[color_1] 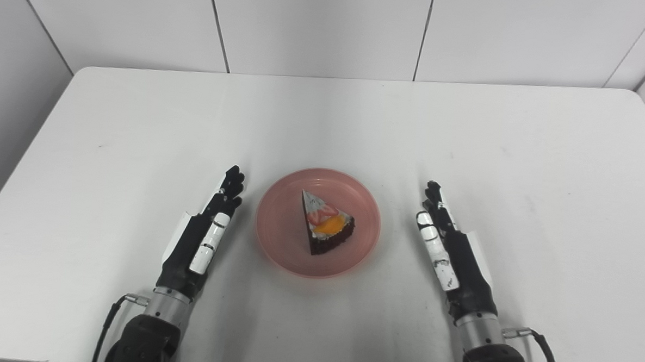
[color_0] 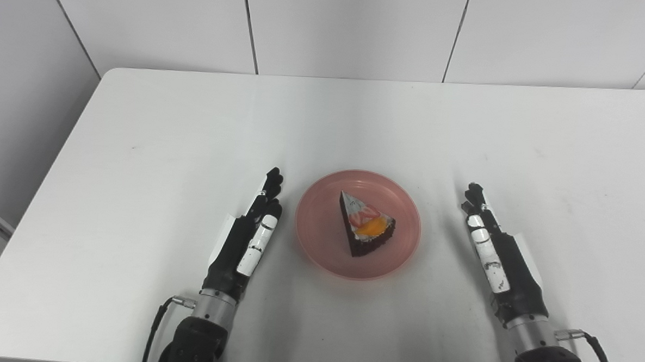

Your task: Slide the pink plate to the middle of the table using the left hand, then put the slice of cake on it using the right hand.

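Note:
The pink plate (color_0: 320, 241) sits near the middle of the white table, toward the front. A dark chocolate cake slice (color_0: 365, 225) with white cream, strawberry and orange fruit on top lies on the plate. My left hand (color_0: 246, 237) rests just left of the plate, fingers straight and together, holding nothing. My right hand (color_0: 496, 251) rests to the right of the plate, a clear gap away, fingers straight, holding nothing. Both hands point away from me. The same scene shows in the right eye view, with the plate (color_1: 282, 239) and the cake (color_1: 326, 230).
The white table (color_0: 194, 132) has rounded far corners and meets white wall panels at the back. Its left edge drops off beside a grey wall. Nothing else stands on the table.

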### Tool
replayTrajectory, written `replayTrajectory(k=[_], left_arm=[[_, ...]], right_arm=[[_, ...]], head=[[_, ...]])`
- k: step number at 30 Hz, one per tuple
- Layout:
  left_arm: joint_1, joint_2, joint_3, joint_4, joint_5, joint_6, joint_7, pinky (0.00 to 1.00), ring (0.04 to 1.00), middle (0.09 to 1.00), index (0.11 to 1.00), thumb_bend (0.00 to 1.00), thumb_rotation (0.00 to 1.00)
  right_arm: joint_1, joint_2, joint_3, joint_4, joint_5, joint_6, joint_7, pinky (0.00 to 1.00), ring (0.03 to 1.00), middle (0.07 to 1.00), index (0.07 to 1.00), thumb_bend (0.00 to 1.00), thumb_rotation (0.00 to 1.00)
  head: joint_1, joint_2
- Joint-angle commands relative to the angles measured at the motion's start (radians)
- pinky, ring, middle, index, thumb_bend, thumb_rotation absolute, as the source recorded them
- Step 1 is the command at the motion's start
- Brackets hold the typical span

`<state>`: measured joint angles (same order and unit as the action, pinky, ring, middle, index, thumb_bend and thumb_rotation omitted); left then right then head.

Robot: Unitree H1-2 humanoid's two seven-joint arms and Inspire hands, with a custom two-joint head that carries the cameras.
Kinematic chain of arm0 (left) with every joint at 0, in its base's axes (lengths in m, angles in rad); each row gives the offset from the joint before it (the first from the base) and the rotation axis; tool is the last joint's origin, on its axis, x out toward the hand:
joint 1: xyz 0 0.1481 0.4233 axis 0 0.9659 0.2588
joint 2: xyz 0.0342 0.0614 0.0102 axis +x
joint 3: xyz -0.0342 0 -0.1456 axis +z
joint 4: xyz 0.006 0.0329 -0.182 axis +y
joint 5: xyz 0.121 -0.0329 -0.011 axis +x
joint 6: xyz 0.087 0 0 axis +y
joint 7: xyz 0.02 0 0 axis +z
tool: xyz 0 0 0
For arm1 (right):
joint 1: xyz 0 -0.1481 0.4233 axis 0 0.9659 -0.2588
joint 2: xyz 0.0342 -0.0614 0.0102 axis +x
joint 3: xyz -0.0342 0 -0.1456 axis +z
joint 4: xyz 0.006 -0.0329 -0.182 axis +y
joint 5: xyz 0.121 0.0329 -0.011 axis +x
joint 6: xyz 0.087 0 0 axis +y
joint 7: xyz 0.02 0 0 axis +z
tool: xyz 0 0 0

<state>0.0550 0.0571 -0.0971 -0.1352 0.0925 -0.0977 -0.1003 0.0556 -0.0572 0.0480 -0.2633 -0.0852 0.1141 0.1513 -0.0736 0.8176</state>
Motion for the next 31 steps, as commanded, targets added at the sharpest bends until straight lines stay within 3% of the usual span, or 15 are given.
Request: replayTrajectory(k=[1, 6, 12, 31], left_arm=[[0.028, 0.014, 0.0, 0.002, -0.02, 0.014, -0.014, 1.0, 1.0, 0.998, 0.979, 0.53, 1.0], [0.018, 0.011, 0.006, 0.016, -0.087, 0.059, -0.042, 1.0, 1.0, 0.999, 0.985, 0.51, 1.0], [0.008, 0.012, 0.011, 0.036, -0.138, 0.061, -0.056, 0.99, 0.987, 0.992, 0.983, 0.48, 1.0], [0.007, 0.023, 0.003, 0.019, -0.16, 0.095, -0.065, 0.97, 0.968, 0.971, 0.958, 0.47, 1.0]], right_arm=[[-0.005, 0.006, 0.011, -0.001, 0.017, -0.036, -0.002, 1.0, 1.0, 1.0, 1.0, 0.28, 1.0], [-0.017, 0.001, 0.023, 0.016, 0.018, -0.024, -0.005, 1.0, 1.0, 1.0, 1.0, 0.3, 1.0], [-0.027, -0.006, 0.04, 0.041, 0.002, -0.034, -0.011, 1.0, 1.0, 1.0, 1.0, 0.35, 1.0], [-0.025, -0.007, 0.052, 0.02, -0.038, -0.019, -0.052, 1.0, 1.0, 1.0, 1.0, 0.35, 1.0]], head=[[0.002, -0.004], [-0.003, -0.012], [-0.006, -0.017], [-0.013, -0.01]])
